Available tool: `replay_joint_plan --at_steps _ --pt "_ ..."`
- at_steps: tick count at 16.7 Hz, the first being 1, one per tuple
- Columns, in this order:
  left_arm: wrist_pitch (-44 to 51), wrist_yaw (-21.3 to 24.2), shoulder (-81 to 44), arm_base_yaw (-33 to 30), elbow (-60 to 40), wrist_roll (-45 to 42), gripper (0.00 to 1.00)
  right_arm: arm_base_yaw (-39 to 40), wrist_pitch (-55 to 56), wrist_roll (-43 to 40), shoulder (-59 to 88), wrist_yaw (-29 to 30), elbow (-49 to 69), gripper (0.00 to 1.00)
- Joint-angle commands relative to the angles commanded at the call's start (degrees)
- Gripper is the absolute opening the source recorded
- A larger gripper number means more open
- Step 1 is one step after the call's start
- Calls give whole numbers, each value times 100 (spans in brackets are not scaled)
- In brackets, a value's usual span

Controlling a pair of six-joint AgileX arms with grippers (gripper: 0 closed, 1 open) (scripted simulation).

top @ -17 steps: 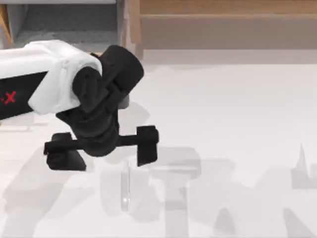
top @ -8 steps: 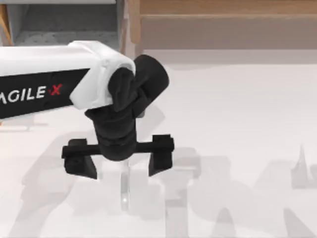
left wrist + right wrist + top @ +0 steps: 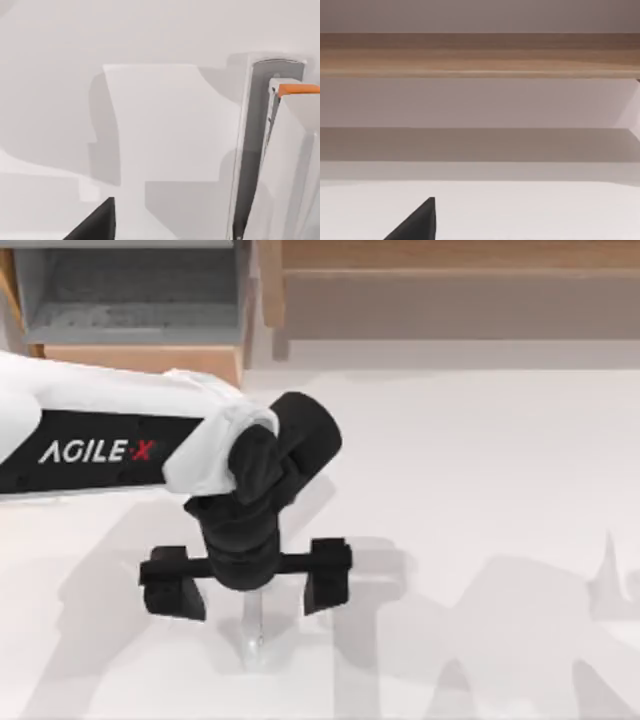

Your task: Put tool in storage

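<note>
The left tool hangs open, straddling the metal stick. Its long axis points toward the drawer.

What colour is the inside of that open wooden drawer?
Grey inside the boxy wooden drawer, clearest in the top view.

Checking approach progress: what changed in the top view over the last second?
The left gripper moved toward the top view's right and lower edge, fingers open, and now straddles the tool, covering its upper end. Nothing gripped or released. The tool lies where it was on the table; the storage is more uncovered, otherwise unchanged.
</note>
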State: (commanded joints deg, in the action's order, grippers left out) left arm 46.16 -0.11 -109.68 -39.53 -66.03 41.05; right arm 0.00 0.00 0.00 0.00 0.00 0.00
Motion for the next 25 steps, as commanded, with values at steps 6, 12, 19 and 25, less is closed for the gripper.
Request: replay_joint_plan --at_steps 6,12,19,25 --pt "-99 0 -58 0 75 -1 92 0 0 0 0 0 0 100" --pt "-99 0 -58 0 75 -1 47 0 0 0 0 0 0 100" --pt "-99 0 -58 0 75 -1 0 0 0 0 0 0 0 100" --pt "-99 0 -58 0 75 -1 0 0 0 0 0 0 0 100"
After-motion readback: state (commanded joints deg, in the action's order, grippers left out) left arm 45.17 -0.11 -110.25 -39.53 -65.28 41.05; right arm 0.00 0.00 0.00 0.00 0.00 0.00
